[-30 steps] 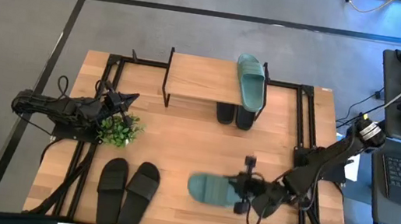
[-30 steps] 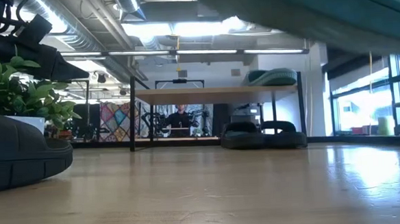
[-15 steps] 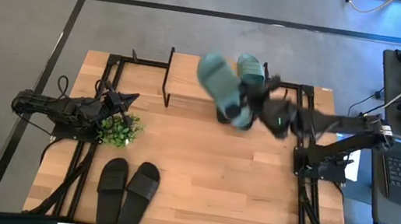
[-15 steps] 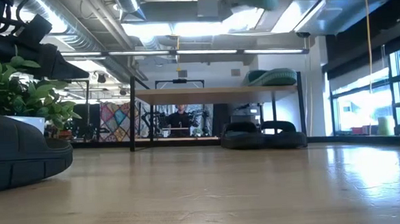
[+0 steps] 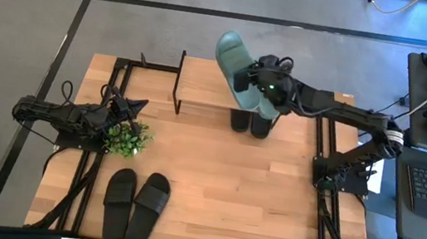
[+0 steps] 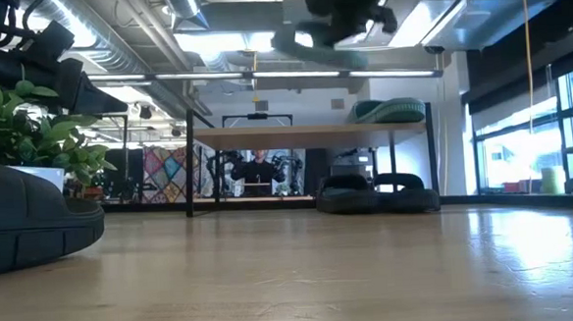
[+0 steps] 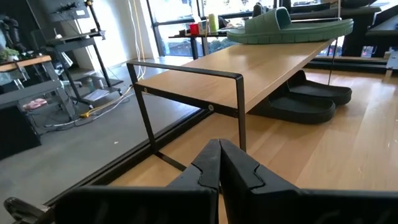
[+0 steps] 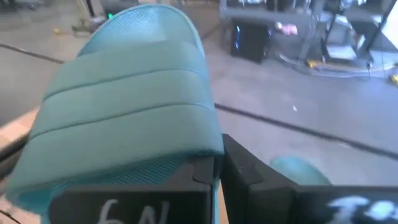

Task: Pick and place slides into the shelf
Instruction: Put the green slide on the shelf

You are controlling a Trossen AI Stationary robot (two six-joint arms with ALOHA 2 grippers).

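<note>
I log one green slide (image 5: 267, 109) on the shelf (image 5: 206, 83), a black pair (image 5: 248, 123) beneath. My right gripper (image 5: 246, 80) grasps the second green slide (image 5: 232, 62) above it; left gripper (image 5: 133, 108) clenched, idle. Black pair (image 5: 135, 203) remains.

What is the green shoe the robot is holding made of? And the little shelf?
The green slide in the right hand looks like soft matte foam or rubber: ribbed strap, no shine. The shelf top looks like pale wood with visible grain, on thin black legs, probably metal.

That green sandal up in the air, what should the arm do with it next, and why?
Probably lower it onto the shelf. The right gripper holds the green slide above the plank, beside its mate already lying there, with bare wood free alongside.
</note>
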